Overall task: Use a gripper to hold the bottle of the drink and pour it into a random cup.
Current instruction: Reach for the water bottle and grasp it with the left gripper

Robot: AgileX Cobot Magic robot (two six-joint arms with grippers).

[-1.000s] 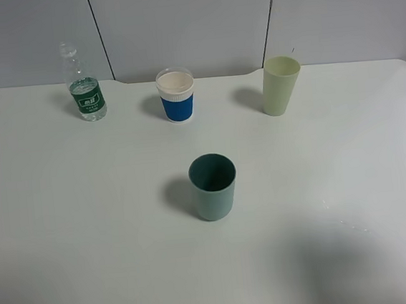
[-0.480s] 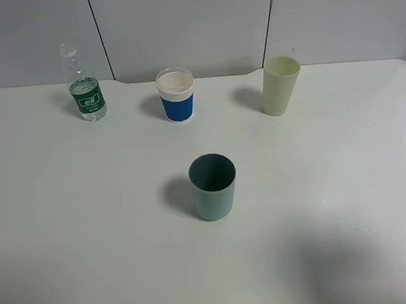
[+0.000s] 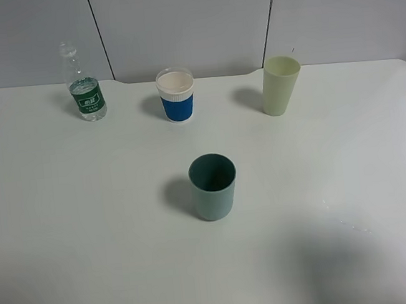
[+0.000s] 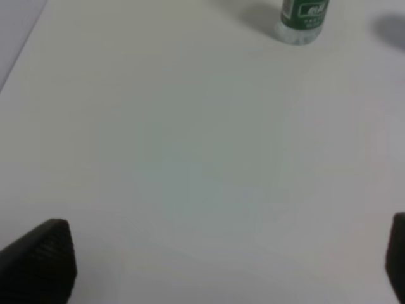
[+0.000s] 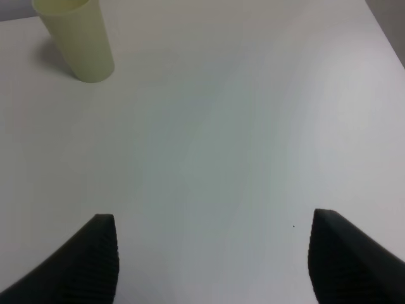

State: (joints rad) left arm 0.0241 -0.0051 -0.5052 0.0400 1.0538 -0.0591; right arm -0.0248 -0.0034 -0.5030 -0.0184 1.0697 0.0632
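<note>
- Bottle (image 3: 84, 91) stands upright near the table's (image 3: 88, 228) far edge, at about 10 o'clock from the teal cup (image 3: 213, 187) and well apart from it. It is clear, with a green label and a little liquid at the level of the label.
- Cup (image 3: 177, 95), white with a blue band, is upright and open-topped at about 12 o'clock from the teal cup. It sits at 3 o'clock from the bottle, with a clear gap between them.
- Green cup (image 3: 281, 85), tall and pale, stands at about 1 o'clock from the teal cup and at 3 o'clock from the cup.
- Teal cup sits alone near the middle of the table, its shadow falling toward 9 o'clock.
- Left gripper (image 4: 218, 266) hangs over bare table with its fingers (image 4: 38, 263) spread wide, and only tabletop shows between them. The bottle (image 4: 304, 19) stands ahead of it, well apart, and only its lower part is in the wrist view.
- Right gripper (image 5: 215, 253) has its fingers (image 5: 95, 256) partly open over bare table, pinching nothing. The green cup (image 5: 76, 38) stands ahead of it, well apart.
- Grey wall panels (image 3: 183, 24) rise behind the far edge of the table.
</note>
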